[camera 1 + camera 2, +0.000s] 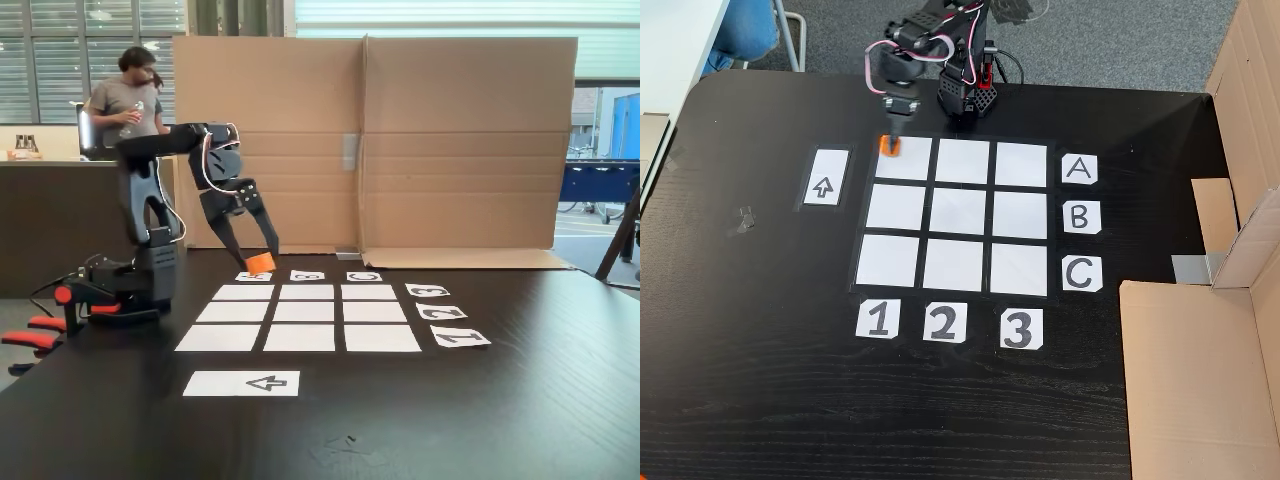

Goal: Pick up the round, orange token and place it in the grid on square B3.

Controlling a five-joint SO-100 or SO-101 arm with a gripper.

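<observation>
The orange token (261, 264) hangs in the air above the table, pinched between the tips of my gripper (256, 258), which points down and is shut on it. From above, the token (887, 150) shows under the gripper (891, 140), over the outer corner of the grid square in row A, column 1. The grid (956, 215) is nine white rectangles with cards A, B, C on the right and 1, 2, 3 below. Square B3 (1020, 215) is the blank middle rectangle of the right column; in a fixed view it is square B3 (306, 292), far row, middle.
A white arrow card (826, 177) lies left of the grid. The arm's base (965, 95) stands at the table's top edge. A folded cardboard wall (460, 140) closes the far side, and cardboard (1200, 380) lies at the right. A person (125, 100) stands behind the arm.
</observation>
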